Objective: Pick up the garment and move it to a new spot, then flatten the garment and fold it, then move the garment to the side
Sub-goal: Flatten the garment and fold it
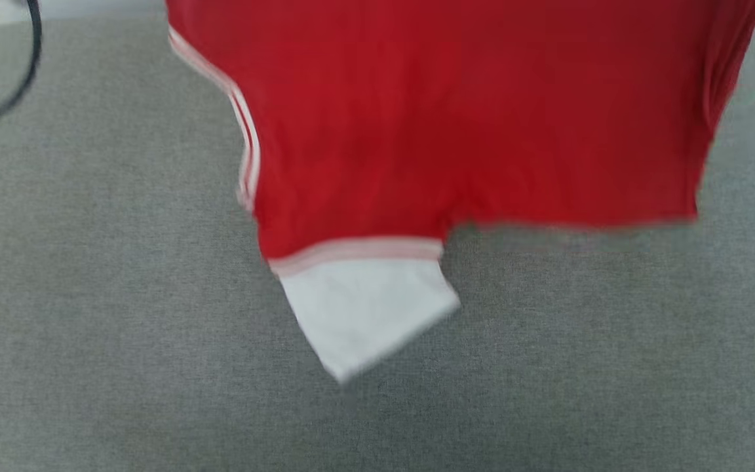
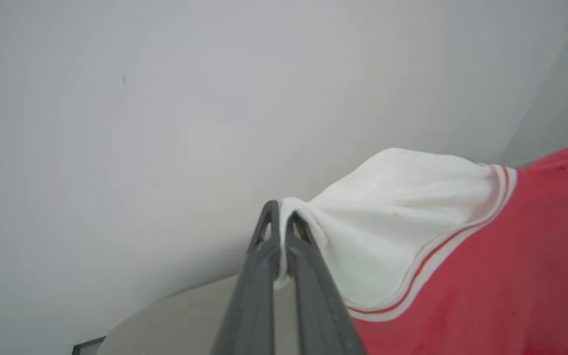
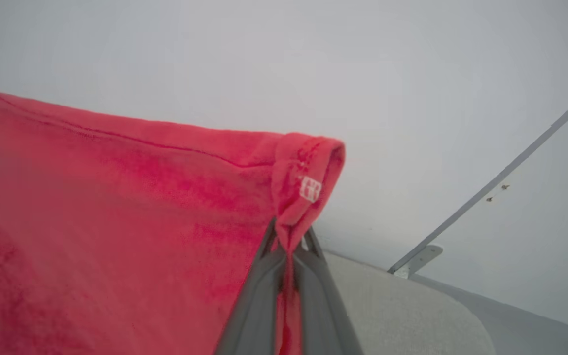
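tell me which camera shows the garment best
Head view: the garment hangs spread wide, red body plus white sleeve. Left wrist view shows a pinched white sleeve; right wrist view a pinched red corner.

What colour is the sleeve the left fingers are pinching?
White sleeve, red-and-white striped trim; clearest in the left wrist view.

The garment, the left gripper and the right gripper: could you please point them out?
garment (image 1: 469, 118), head view, on its red body.
left gripper (image 2: 280, 214), left wrist view, between the fingertips, pinching white cloth.
right gripper (image 3: 289, 234), right wrist view, between the fingertips, pinching red cloth.
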`<state>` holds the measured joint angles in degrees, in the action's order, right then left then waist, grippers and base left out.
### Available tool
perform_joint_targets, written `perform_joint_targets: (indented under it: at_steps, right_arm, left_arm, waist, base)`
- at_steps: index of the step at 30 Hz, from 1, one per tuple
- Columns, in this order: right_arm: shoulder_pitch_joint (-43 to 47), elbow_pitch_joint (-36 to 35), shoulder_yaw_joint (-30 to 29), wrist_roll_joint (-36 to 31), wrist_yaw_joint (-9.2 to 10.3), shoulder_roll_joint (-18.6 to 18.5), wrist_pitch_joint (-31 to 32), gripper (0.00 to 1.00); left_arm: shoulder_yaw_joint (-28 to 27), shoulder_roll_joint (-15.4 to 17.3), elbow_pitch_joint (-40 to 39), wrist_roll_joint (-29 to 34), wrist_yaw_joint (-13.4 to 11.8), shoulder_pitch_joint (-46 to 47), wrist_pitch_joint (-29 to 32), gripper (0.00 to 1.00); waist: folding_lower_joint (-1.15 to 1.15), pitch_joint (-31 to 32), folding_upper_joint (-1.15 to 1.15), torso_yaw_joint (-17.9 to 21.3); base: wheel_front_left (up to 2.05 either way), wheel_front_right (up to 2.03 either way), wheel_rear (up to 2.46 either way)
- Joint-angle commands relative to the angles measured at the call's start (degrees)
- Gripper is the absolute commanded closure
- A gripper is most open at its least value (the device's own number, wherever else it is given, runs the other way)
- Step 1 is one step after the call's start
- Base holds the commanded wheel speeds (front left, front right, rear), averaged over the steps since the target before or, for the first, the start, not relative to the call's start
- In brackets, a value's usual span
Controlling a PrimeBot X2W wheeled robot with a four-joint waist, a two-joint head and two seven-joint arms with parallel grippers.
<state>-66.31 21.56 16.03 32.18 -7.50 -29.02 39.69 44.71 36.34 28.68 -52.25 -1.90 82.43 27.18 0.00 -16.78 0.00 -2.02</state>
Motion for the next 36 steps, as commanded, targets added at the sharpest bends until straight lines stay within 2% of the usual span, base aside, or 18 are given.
perform_joint_targets:
  at_steps: [1, 6, 7, 11, 13, 16, 19, 20, 23, 28, 32, 34, 36]
  right_arm:
    - [-2.9, 3.0, -0.7, -3.2, 0.03, 2.0, -3.9, 1.00]
    - [-11.4, 11.9, -3.1, -15.2, 0.03, 6.3, -20.7, 1.00]
    - [-11.4, 11.9, -3.1, -15.2, 0.03, 6.3, -20.7, 1.00]
    - [-15.1, 18.1, -3.9, -24.5, 0.03, 8.6, -34.6, 1.00]
    - [-16.1, 21.0, -3.5, -27.1, 0.03, 9.5, -38.9, 1.00]
    - [-14.4, 26.5, -2.0, -27.1, 0.03, 11.2, -39.9, 1.00]
    - [-11.6, 30.9, 1.3, -24.5, 0.03, 12.5, -38.1, 1.00]
    - [-9.1, 33.0, 3.1, -20.7, 0.04, 13.1, -35.9, 1.00]
    - [-4.8, 33.4, 6.4, -14.3, 0.03, 13.8, -31.9, 1.00]
    - [3.1, 28.2, 12.7, -4.4, 0.03, 11.0, -25.3, 1.00]
    - [9.8, 20.7, 17.2, 2.8, 0.03, 6.5, -19.9, 1.00]
    - [13.2, 16.7, 18.5, 5.6, 0.03, 4.4, -17.5, 1.00]
    - [16.7, 12.6, 19.2, 8.0, 0.03, 2.1, -15.5, 1.00]
  left_arm:
    - [-0.2, -1.5, 3.1, 2.4, 0.6, 3.1, -4.0, 1.00]
    - [-0.8, -5.7, 12.0, 9.7, 0.1, 12.4, -21.2, 1.00]
    - [-0.8, -5.7, 12.0, 9.7, 0.1, 12.4, -21.2, 1.00]
    - [-0.8, -8.0, 16.6, 15.5, -0.6, 17.3, -37.4, 1.00]
    - [-0.5, -9.2, 18.3, 16.2, 0.5, 17.8, -40.6, 1.00]
    - [1.2, -10.3, 21.5, 15.5, 5.4, 14.2, -41.3, 1.00]
    - [3.3, -10.6, 24.6, 13.6, 8.3, 10.1, -37.8, 1.00]
    - [4.6, -10.6, 25.5, 11.1, 9.0, 6.5, -34.2, 1.00]
    - [8.1, -10.4, 23.1, 6.1, 9.3, -0.4, -26.0, 1.00]
    - [11.7, -6.2, 14.8, -4.4, 9.3, -10.3, -12.4, 1.00]
    - [12.9, -2.4, 8.7, -9.4, 9.2, -17.2, -5.7, 1.00]
    - [13.6, -0.6, 5.1, -11.2, 8.1, -20.7, -3.2, 1.00]
    - [14.3, 1.5, 0.9, -12.5, 6.0, -24.5, -0.4, 1.00]
  waist:
    - [0.00, -1.8, 0.00, 0.3]
    - [0.00, -4.2, 0.00, 0.3]
    - [0.00, -4.2, 0.00, 0.3]
    - [0.00, -5.0, 0.00, -0.4]
    - [0.00, -5.1, 0.00, -0.9]
    - [0.00, -4.6, 0.00, -1.5]
    - [0.00, -4.0, 0.00, -2.2]
    - [0.00, -3.6, 0.00, -2.5]
    - [0.00, -3.0, 0.00, -3.0]
    - [0.00, -2.3, 0.00, -3.6]
    - [0.00, -1.6, 0.00, -3.7]
    - [0.00, -1.2, 0.00, -3.7]
    - [0.00, -0.8, 0.00, -3.7]
  base:
    - [0.00, 0.00, 0.00]
    - [0.00, 0.00, 0.00]
    - [0.00, 0.00, 0.00]
    - [0.00, 0.00, 0.00]
    - [0.00, 0.00, 0.00]
    - [0.00, 0.00, 0.00]
    - [0.00, 0.00, 0.00]
    - [0.00, 0.00, 0.00]
    - [0.00, 0.00, 0.00]
    - [0.00, 0.00, 0.00]
    - [0.00, 0.00, 0.00]
    - [0.00, 0.00, 0.00]
    - [0.00, 0.00, 0.00]
